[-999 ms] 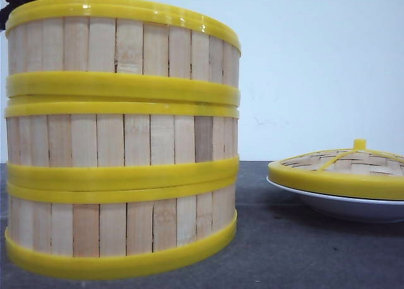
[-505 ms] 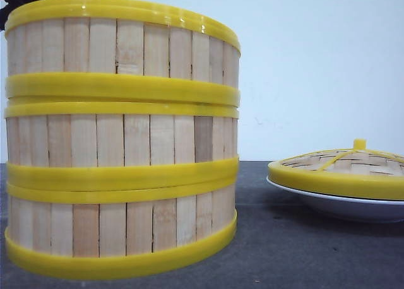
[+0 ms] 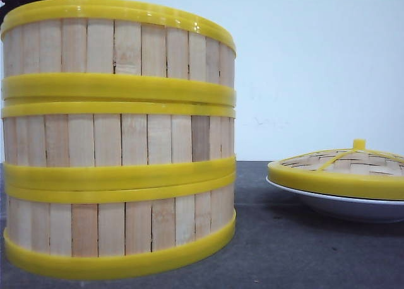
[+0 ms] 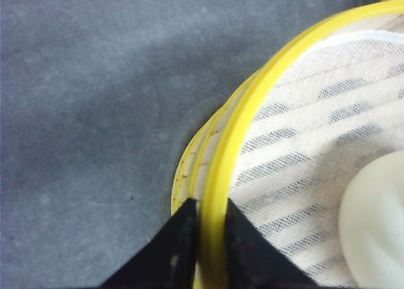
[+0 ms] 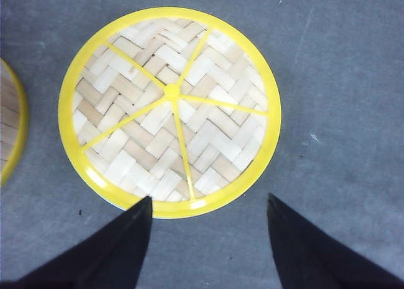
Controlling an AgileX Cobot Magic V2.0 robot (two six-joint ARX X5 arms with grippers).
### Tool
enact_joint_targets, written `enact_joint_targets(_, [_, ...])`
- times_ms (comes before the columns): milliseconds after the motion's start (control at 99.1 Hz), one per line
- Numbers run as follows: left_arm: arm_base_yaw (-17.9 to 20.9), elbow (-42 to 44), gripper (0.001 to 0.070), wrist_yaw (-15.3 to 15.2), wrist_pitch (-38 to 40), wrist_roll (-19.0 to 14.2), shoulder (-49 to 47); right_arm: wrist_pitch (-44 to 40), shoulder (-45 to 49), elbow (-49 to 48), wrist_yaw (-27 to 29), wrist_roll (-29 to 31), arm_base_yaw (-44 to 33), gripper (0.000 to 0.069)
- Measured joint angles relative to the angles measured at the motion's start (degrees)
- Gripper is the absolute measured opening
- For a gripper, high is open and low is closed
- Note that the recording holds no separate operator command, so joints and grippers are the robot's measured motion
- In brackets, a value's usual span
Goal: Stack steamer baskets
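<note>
A: Shifted slightly toward the left edge of the front view over the last second: the whole stack of steamer baskets [image 3: 118,137]. All three tiers sit on one another on the grey table [image 3: 297,251], filling the left of that view.

B: Left gripper [image 4: 210,214]?

A: Fingers pinched on the top basket's yellow rim [image 4: 221,150], one outside the wall, one inside. A white cloth liner [image 4: 309,144] and a pale round item, unidentifiable, lie within.

B: Right gripper [image 5: 208,204]?

A: Fingers spread wide, holding nothing, hanging over the woven lid [image 5: 169,111], which rests on the white plate [image 3: 344,207] well to the right of the stack.

B: Risk?

A: Rims in the left wrist view look slightly offset, so the tiers may not be fully concentric. Judgement: if the left arm pulls sideways before letting go, it could drag the top tier off its seat or tip the stack.
</note>
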Motion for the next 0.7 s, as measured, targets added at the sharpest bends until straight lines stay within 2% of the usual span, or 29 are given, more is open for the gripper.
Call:
enact_joint_targets(141, [0.00,0.00,0.0221,-0.76,0.13,0.00,0.00,1.42,0.00,0.00,-0.11,-0.11,0.00,0.0346])
enact_joint_targets(212, [-0.04,0.00,0.0259,-0.79,0.22,0.00,0.00,3.26,-0.04,-0.59,-0.68,-0.57,0.00,0.0346])
enact_joint_targets(484, [-0.22,0.00,0.0273,-1.09,1.18,-0.02,-2.95,9.97,2.58,-8.26,-5.90,-1.66,-0.85,0.0346])
enact_joint_targets(565, [0.37,0.04,0.0273,-2.58,1.81,0.00,-6.71,12.79,4.07,-9.79,-7.54,-1.99,-1.11,0.0346])
enact_joint_targets(696, [2.08,0.59,0.0273,-6.95,1.40,-0.02,-11.58,17.59,7.30,-11.28,-7.54,-2.62,-1.14,0.0346])
